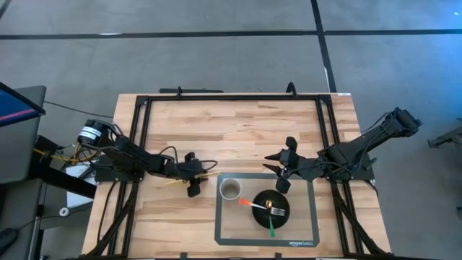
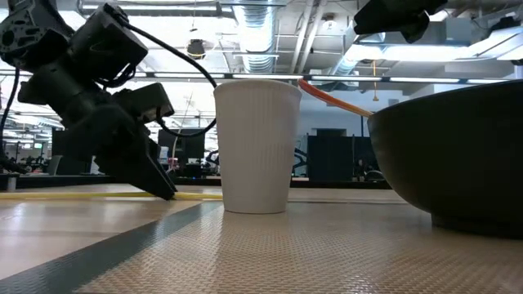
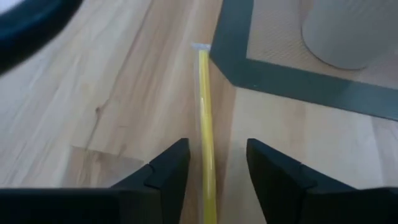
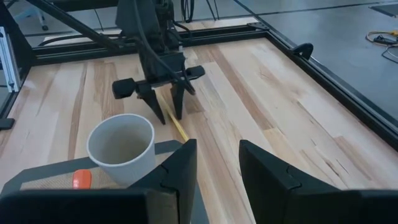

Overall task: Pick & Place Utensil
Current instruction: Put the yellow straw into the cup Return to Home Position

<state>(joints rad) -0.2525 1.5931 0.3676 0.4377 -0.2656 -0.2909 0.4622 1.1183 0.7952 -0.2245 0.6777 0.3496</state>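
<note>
A thin yellow utensil [image 3: 204, 118] lies flat on the bare wood just left of the grey mat [image 1: 303, 235]. My left gripper [image 3: 217, 152] is low over it and open. One finger stands on each side of the shaft, and a gap shows on both sides. From the right wrist view, the left gripper [image 4: 165, 93] straddles the yellow utensil [image 4: 178, 129]. My right gripper [image 4: 217, 165] is open and hovers above the mat's far edge, holding nothing. A white paper cup [image 1: 230, 189] and a black bowl [image 1: 271, 208] stand on the mat.
The bowl holds a fork with an orange handle and a spoon with a green handle [image 1: 271, 228]. A black frame [image 1: 231, 97] runs round the table's far edge and sides. Bare wood [image 1: 231, 133] lies open between the arms on the far half.
</note>
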